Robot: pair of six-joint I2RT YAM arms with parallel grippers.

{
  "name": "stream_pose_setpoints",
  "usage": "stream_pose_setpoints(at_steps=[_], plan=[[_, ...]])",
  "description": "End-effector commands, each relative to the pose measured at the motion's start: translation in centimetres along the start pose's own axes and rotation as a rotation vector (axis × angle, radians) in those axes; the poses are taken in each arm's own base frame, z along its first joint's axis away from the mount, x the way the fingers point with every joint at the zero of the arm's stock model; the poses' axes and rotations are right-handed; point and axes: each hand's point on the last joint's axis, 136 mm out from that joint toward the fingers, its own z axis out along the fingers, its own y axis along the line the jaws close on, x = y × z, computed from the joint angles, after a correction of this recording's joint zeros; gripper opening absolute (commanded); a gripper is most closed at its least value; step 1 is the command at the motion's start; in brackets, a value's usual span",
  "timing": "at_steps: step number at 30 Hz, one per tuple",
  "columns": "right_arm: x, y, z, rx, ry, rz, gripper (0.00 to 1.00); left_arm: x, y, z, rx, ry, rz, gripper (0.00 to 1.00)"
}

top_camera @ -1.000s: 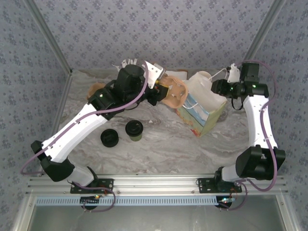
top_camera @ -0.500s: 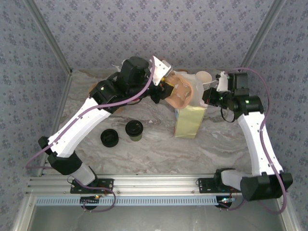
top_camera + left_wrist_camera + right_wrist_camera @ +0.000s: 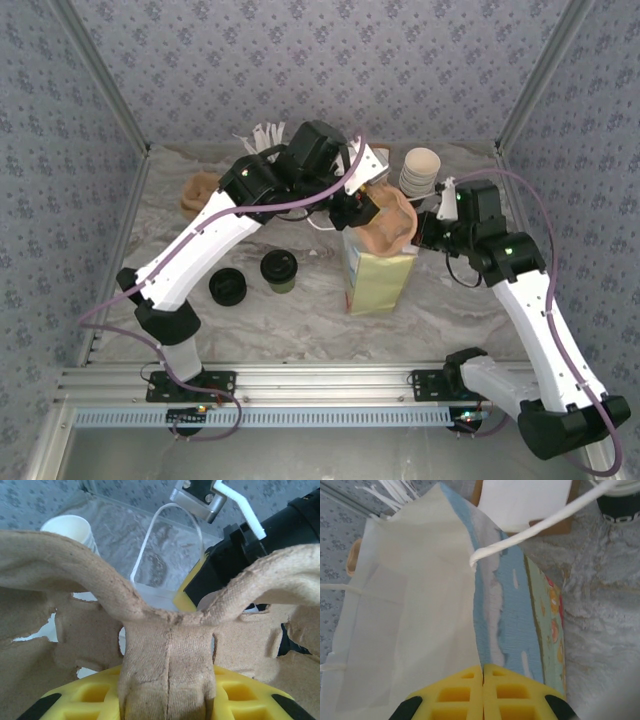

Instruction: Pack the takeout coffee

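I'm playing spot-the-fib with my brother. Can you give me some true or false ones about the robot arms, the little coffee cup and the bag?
1. The small olive-green paper cup with a round black lid is inside the patterned paper bag. False: it stands on the marble table, left of the bag.
2. The left gripper holds a brown moulded-pulp cup carrier above the bag. True.
3. The right gripper is open and holds nothing. False: it is shut on the bag's top edge.
4. A stack of lidless cream paper cups stands behind the bag. True.
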Motion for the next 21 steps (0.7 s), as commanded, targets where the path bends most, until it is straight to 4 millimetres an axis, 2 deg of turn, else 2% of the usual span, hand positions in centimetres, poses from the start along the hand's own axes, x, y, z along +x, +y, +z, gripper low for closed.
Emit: stream_pose_setpoints(at_steps=[1,8,14,21], plan=[[0.8,0.0,0.1,-0.001,-0.005,0.03,0.0,0.8,-2.0,-0.2,0.1,0.031,0.039,0.22],[2.0,0.8,0.1,-0.03,0.016,-0.02,0.0,1.7,-4.2,-0.4,0.25,0.072,0.0,0.22],[2.3,1.2,0.1,-0.049,0.025,-0.046,0.0,2.8,-4.7,-0.7,0.316,0.136,-0.107,0.22],[2.8,1.8,0.1,-0.069,0.036,-0.099,0.0,3.3,-3.6,-0.8,0.375,0.156,-0.203,0.21]])
